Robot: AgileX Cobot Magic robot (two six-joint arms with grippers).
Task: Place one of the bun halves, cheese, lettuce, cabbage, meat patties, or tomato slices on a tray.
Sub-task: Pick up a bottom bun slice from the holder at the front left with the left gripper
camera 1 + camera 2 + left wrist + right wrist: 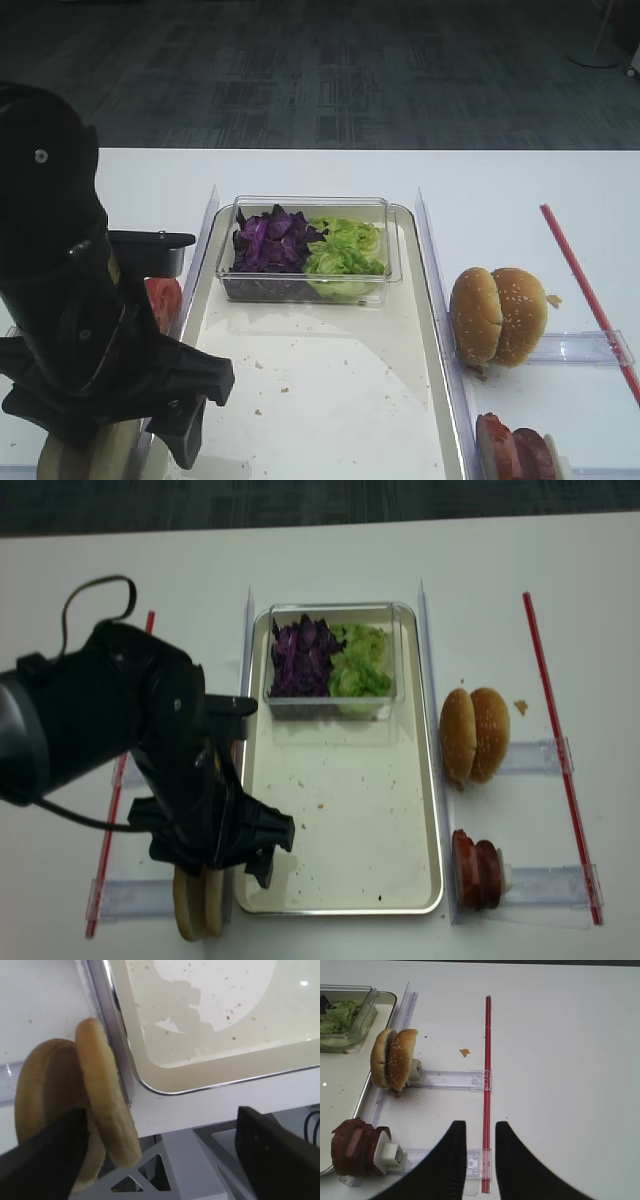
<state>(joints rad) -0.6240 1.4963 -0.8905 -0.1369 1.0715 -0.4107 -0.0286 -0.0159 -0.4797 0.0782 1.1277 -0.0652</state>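
Spread wide, the left hand [160, 1155] is seen astride the right one of the upright bun halves [75, 1110] just left of the tray [165, 1072], none yet gripped, while the right hand [481, 1160], slightly parted and empty, is held over the bench [560, 1060].

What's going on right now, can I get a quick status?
Left gripper jaws open, straddling the right bun half, not closed on it. Right gripper open, idle over bare table. Tray bare in front of the salad box, nothing blocking.
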